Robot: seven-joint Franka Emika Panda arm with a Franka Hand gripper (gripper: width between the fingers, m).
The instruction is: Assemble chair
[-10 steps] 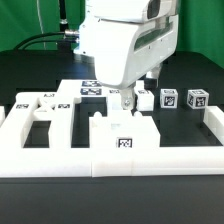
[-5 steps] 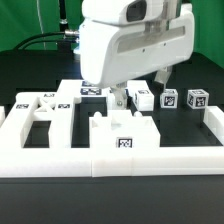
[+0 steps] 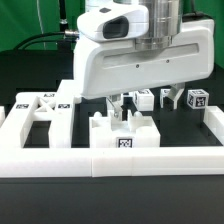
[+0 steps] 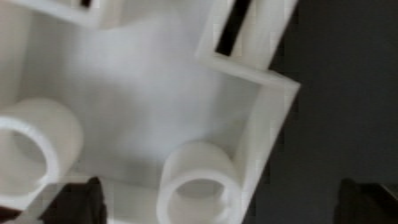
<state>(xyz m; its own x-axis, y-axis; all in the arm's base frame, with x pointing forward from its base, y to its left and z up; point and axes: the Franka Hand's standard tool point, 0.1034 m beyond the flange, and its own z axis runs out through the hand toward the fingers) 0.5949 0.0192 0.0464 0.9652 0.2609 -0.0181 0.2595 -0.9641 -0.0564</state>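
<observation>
Hovering with gripper (image 3: 126,101) spread wide and empty, just above tagged chair panel (image 3: 125,140). At nine o'clock, loose frame piece (image 3: 22,112); at two o'clock, cube blocks (image 3: 196,98). Seemingly nothing joined yet; nearly everything left.

Exterior sits low; wrist looks closely onto chair (image 4: 143,110).

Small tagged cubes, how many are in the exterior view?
3 cubes in a row on the exterior view's right, at the back: one, a middle one, the rightmost. The arm may hide others.
</observation>
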